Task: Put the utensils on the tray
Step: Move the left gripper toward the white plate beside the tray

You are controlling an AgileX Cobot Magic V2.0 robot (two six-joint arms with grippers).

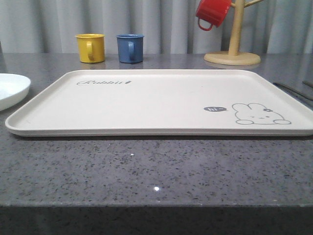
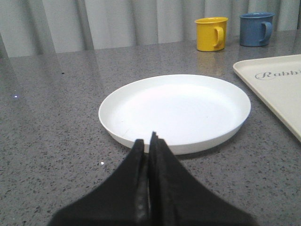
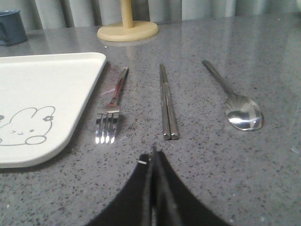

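The cream tray [image 1: 146, 100] with a grey rabbit drawing lies bare in the middle of the table. Left of it sits the round white plate [image 1: 10, 88] [image 2: 174, 110], and my left gripper [image 2: 146, 140] hovers shut just short of its near rim, holding nothing. Right of the tray [image 3: 42, 94] lie a silver fork [image 3: 111, 108], a pair of metal chopsticks [image 3: 167, 101] and a spoon [image 3: 235, 101], side by side on the stone. My right gripper [image 3: 151, 156] is shut and empty, a little short of the chopsticks' near ends.
A yellow mug [image 1: 90, 47] and a blue mug [image 1: 130, 48] stand behind the tray. A wooden mug tree [image 1: 234, 46] with a red mug [image 1: 212, 12] hanging on it stands at the back right. The grey speckled counter [image 1: 156, 166] has open room in front.
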